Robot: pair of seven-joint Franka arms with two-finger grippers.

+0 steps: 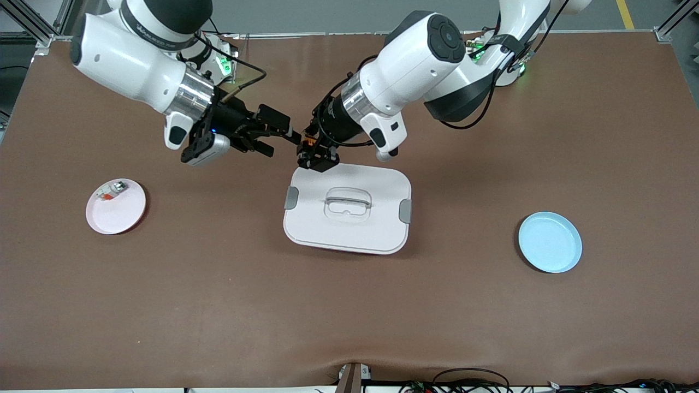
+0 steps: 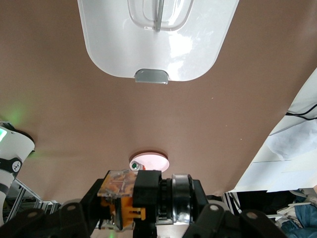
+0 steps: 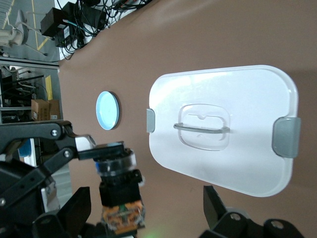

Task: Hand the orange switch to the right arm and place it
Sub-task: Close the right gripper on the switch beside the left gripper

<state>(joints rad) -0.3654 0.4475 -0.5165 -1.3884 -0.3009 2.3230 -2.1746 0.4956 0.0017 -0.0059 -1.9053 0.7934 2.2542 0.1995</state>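
Over the lidded white box's (image 1: pixel 347 210) edge nearest the robot bases, the orange switch (image 1: pixel 309 143) hangs in mid-air, clamped in the left gripper (image 1: pixel 315 156) w/ black body and orange part showing betw. the fingers. In the right wrist view the switch (image 3: pixel 118 181) shows its clear and orange end sticking out toward the right gripper (image 3: pixel 143 210), whose jaws stand wide, nothing in them.

Right gripper (image 1: pixel 278 136) sits at about 9 o'clock of the switch in the front view, just beside it, fingers aimed at it; no contact yet as far as can be told.

Handover step looks abt to start. To do it well, prob.: bring right gripper straight along the switch axis so its fingers straddle the free end, not the part the left fingers cover; close firmly before the left lets go; left releases only once grip is sure, then backs off w/o dragging.

Farther out on the counter (image 1: pixel 349 316): pink plate (image 1: pixel 123 210) at 9 o'clock of the box, holding a small whitish part (image 1: pixel 111 190) w/ red-orange bit; blue plate (image 1: pixel 550 242) at 4 o'clock, toward left arm's end.
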